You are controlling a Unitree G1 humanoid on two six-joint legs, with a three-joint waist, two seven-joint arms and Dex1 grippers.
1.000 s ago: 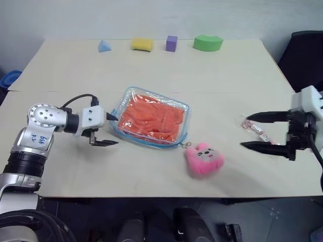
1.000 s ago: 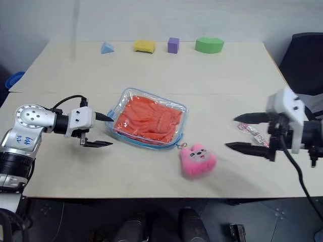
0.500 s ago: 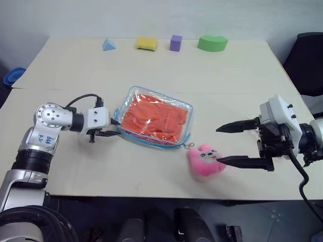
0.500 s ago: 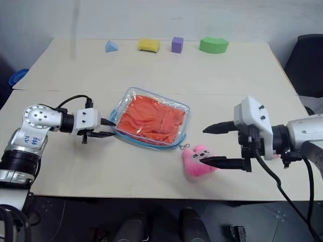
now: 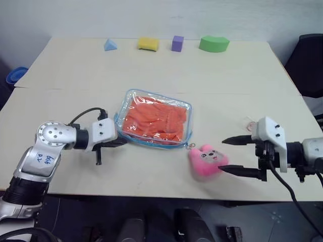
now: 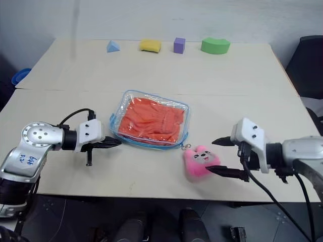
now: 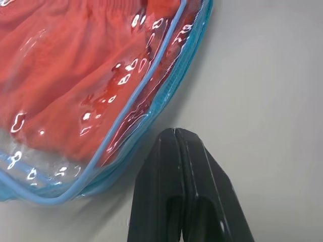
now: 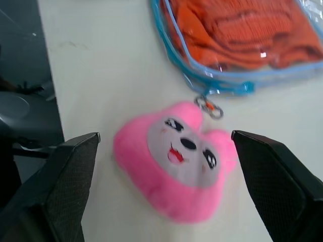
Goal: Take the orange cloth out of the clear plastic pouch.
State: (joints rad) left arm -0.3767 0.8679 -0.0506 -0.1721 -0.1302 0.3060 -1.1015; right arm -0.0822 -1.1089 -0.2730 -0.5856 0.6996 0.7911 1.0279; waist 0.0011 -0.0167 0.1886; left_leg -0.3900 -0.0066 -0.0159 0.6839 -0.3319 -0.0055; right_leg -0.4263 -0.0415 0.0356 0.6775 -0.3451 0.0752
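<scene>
The clear plastic pouch (image 5: 150, 143) with light blue edging lies flat in the middle of the table, and the orange cloth (image 5: 156, 118) is folded inside it. A pink plush charm (image 5: 207, 161) lies at its near right corner, joined by a short chain. My left gripper (image 5: 122, 143) is shut with nothing between its fingers. Its tip rests just off the pouch's near left corner (image 7: 75, 186), a small gap apart. My right gripper (image 5: 228, 156) is open, low over the table to the right of the plush. In the right wrist view the plush (image 8: 176, 161) lies ahead, between the two spread fingers.
Foam shapes line the far edge: a blue pyramid (image 5: 110, 45), a yellow block (image 5: 148, 44), a purple cube (image 5: 177, 43) and a green piece (image 5: 214, 44). A small clear wrapper (image 5: 248, 122) lies near the right arm. A black chair (image 5: 309, 60) stands past the table's right edge.
My left gripper went from open to shut and moved in toward the pouch's near left corner. My right gripper came in from the right and sank beside the plush.
</scene>
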